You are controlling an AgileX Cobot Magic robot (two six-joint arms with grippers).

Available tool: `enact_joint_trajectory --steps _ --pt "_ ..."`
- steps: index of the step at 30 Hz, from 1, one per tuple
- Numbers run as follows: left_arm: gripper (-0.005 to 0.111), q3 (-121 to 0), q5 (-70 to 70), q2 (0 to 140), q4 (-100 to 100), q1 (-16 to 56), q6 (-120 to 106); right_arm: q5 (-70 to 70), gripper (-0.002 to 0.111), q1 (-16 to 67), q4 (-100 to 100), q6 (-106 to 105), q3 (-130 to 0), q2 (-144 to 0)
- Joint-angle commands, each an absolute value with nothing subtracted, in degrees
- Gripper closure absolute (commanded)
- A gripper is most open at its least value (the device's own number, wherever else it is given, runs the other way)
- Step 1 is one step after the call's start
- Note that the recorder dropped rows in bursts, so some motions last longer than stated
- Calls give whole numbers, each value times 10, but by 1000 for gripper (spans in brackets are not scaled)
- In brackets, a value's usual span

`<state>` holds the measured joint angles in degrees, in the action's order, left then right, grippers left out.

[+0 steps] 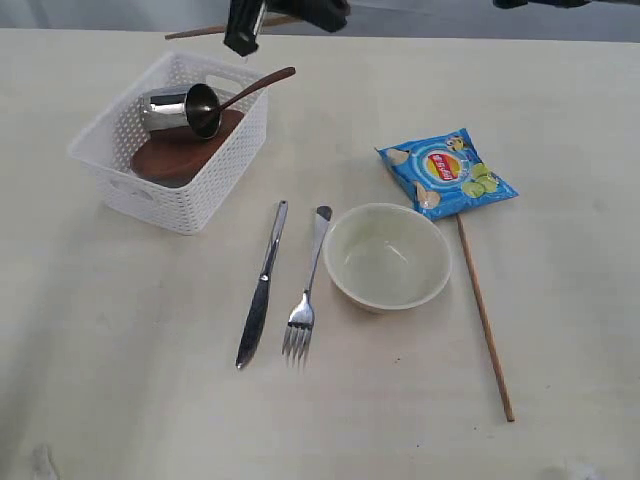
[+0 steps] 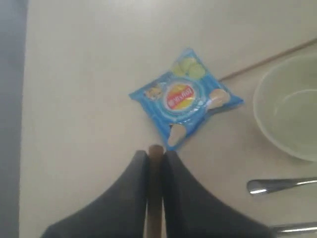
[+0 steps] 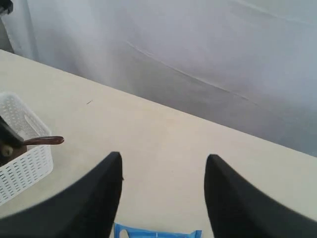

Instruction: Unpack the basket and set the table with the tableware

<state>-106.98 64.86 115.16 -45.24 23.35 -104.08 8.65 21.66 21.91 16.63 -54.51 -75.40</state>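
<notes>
Sitting on the left of the bench (image 1: 100, 400), the white basket (image 1: 190, 200) holds a steel cup (image 1: 165, 108), wooden spoon (image 1: 262, 82) and brown plate (image 1: 170, 158). Knife (image 1: 262, 285), fork (image 1: 308, 290), cream bowl (image 1: 388, 257) and a chopstick (image 1: 485, 315) lie beside it. Left fingers (image 2: 124, 198) pinch a second chopstick (image 2: 155, 188) above the bench; right fingers (image 3: 89, 198) stand spread.

Blue chip bag (image 1: 447, 172) lying flat, right of centre, turned at a slant, printed face up: red-and-yellow logo, pale chips and green lime slices pictured. At the far side, pale grey backdrop (image 3: 198, 49), faintly creased.
</notes>
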Motion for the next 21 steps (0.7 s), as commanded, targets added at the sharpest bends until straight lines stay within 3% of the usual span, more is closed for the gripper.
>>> enact_joint_trajectory --steps 1,5,12,21 --pt "107 -1072 573 1143 -409 274 -957 121 59 213 223 165 -547 -757" --pt "107 -1072 506 1133 -409 275 -825 129 59 214 175 167 -541 -757" --pt "107 -1073 499 1132 -483 274 -818 95 59 254 203 101 -491 -757" --pt "107 -1114 568 1132 -487 273 -691 160 59 388 227 -111 -486 -757"
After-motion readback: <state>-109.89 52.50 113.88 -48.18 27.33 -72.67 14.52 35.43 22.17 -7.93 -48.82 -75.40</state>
